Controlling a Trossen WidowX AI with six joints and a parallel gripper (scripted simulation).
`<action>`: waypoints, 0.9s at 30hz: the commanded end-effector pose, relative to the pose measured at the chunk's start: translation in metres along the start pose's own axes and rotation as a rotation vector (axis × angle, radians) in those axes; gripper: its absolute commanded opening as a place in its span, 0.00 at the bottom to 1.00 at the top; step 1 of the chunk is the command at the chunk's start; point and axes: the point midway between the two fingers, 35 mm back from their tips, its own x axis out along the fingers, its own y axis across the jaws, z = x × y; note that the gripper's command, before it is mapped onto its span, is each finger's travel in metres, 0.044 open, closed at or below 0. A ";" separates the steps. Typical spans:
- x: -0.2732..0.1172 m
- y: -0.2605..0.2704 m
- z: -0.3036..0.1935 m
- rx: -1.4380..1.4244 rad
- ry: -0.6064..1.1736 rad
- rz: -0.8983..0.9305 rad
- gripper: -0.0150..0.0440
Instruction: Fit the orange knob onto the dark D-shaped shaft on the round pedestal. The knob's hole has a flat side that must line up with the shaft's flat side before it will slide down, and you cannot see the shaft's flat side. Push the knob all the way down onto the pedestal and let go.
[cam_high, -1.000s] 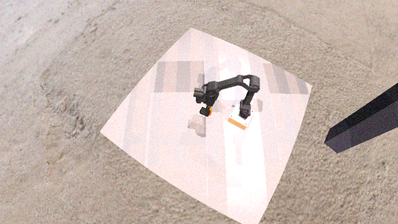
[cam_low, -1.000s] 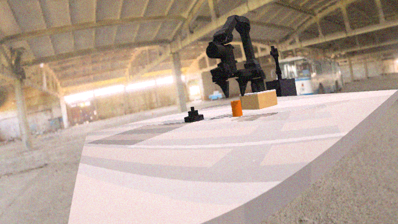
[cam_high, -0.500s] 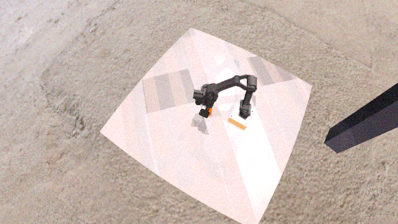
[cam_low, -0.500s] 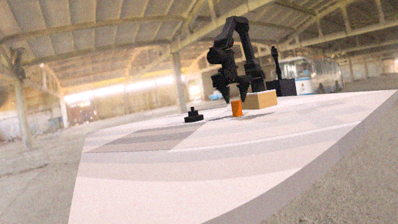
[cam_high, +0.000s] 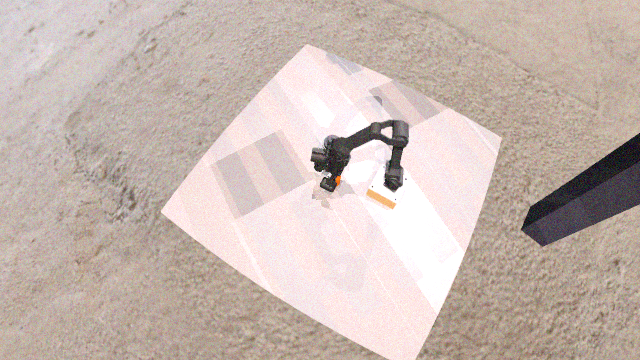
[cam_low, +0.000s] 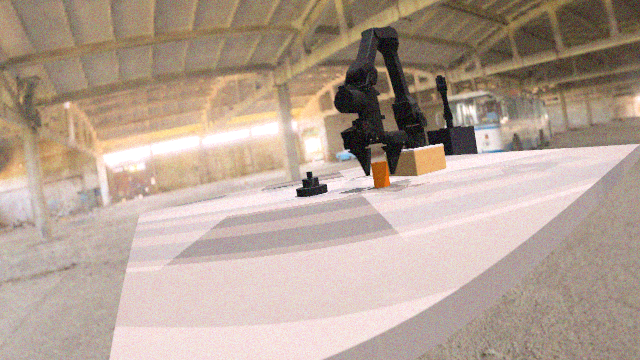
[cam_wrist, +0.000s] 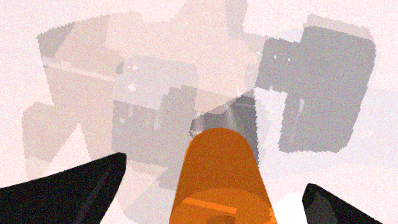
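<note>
The orange knob stands on the table, its top partly cut off by the wrist view's lower edge. The hole in its top shows only in part there. My gripper is wide open and points down, with one finger on each side of the knob's upper part and nothing gripped. In the wrist view gaps show between the knob and both fingers. The dark round pedestal with its upright shaft stands left of the knob in the exterior view. I cannot make it out clearly in the top view. The shaft's flat side does not show.
The arm's base stands by a low box with a white top and an orange-tan side, to the right of the knob in the exterior view. A black block with a post stands behind it. Grey shadows and patches lie on the pale table.
</note>
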 end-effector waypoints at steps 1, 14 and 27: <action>0.007 -0.002 -0.003 0.000 0.006 -0.008 1.00; 0.020 -0.002 -0.005 0.000 0.006 -0.008 0.87; 0.020 -0.002 -0.005 0.000 0.006 -0.008 0.52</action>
